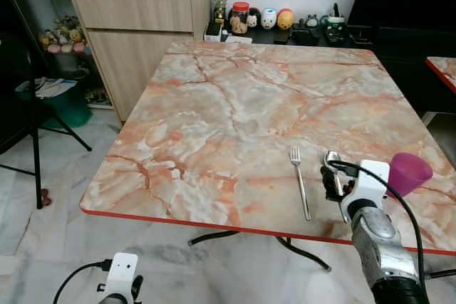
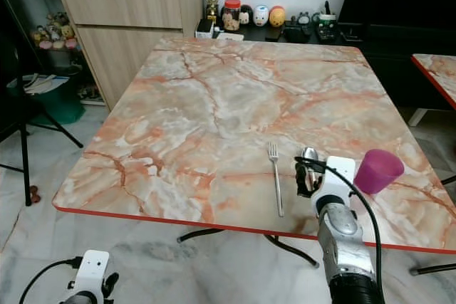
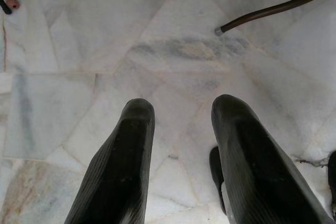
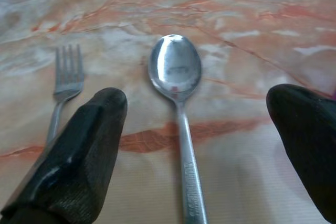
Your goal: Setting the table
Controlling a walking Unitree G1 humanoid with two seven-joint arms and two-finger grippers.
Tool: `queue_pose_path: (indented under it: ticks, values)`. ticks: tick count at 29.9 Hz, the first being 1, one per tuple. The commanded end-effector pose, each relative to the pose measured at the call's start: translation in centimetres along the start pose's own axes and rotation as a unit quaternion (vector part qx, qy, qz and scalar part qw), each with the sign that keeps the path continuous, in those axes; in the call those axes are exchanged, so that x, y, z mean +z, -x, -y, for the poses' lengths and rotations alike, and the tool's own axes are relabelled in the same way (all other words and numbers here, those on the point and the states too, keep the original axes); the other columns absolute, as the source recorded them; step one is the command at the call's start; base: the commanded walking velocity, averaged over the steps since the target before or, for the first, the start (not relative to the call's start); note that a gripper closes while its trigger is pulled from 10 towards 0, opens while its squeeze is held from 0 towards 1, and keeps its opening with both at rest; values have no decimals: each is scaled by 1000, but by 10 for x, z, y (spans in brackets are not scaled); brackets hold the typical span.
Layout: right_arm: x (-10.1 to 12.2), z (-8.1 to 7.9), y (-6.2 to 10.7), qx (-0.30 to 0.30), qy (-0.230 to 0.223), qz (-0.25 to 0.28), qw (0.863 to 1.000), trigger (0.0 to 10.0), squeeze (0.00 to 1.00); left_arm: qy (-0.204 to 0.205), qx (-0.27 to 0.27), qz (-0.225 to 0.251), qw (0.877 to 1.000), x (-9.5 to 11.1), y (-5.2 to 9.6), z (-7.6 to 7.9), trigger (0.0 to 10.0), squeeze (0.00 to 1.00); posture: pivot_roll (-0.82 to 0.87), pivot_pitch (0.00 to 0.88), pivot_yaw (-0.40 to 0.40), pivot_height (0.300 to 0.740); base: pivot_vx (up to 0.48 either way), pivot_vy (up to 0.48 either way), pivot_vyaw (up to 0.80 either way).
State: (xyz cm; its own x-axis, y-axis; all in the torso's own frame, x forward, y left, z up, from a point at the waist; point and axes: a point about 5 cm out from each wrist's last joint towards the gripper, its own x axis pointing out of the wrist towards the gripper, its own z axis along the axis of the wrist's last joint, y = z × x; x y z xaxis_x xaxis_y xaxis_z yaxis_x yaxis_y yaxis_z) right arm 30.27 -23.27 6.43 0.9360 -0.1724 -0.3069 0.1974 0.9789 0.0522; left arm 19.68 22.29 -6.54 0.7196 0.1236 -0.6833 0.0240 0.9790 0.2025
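Table: square marble-patterned table (image 1: 235, 105) in pink, orange and white, with a red edge.
Fork: a steel fork (image 1: 300, 181) lies flat near the table's front edge, toward the front right corner, tines pointing to the far edge.
Spoon: a steel spoon (image 4: 178, 103) lies flat just beside the fork, on the side toward the right edge, parallel to it, bowl pointing to the far edge; the two do not touch.
Cup: a purple plastic cup (image 1: 408, 173) stands by the right edge, near the front right corner, upright.
Right gripper: the right gripper (image 4: 210, 145) is low over the spoon's handle, fingers (image 4: 84, 145) spread wide apart, one on each side of the handle and not touching it.
Left gripper: the left gripper (image 3: 181, 156) hangs below the table's front edge over the white marble floor (image 3: 79, 51), jaws apart and holding nothing.
Beyond the far edge: a wooden cabinet (image 1: 142, 26) and a row of small figurines (image 1: 263, 18).
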Motion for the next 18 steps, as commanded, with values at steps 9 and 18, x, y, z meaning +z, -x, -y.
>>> queue_pose_path:
  ticks: [9, 18]
  values:
    - [-6, -1, -8, 0, -23, -50, 998, 10000, 0, -8, -4, -4, 1000, -2, 0, 1, 10000, 0, -13, 0, -19, 740, 0, 0, 0]
    - [-11, -6, -11, 3, -24, -69, 997, 4745, 0, -9, -6, -5, 1000, -2, 0, 1, 10000, 0, -9, 0, -20, 740, 0, 0, 0]
